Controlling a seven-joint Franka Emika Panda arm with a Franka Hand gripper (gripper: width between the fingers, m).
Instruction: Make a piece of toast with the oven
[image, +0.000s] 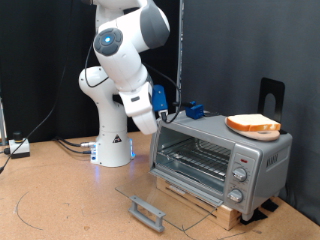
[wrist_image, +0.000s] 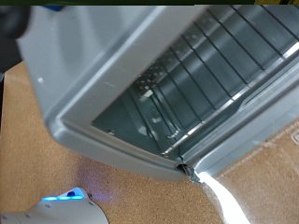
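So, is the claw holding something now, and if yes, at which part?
It cannot be told: the claw shows in neither view. The piece of toast lies on a plate on top of the oven, whose door is open.

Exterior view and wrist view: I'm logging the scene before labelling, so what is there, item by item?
oven: one, silver-grey, at the exterior view's right on a wooden base; glass door dropped open, wire rack bare.
piece of toast: one, cream with orange-brown crust, on a round tan plate on top of the oven.
black stand: one, behind the oven.
table: one, brown.
cables: several, at the exterior view's left.
robot arm: one, white, bent toward the oven.
pincer: hidden behind the oven's far corner; absent from the wrist view.
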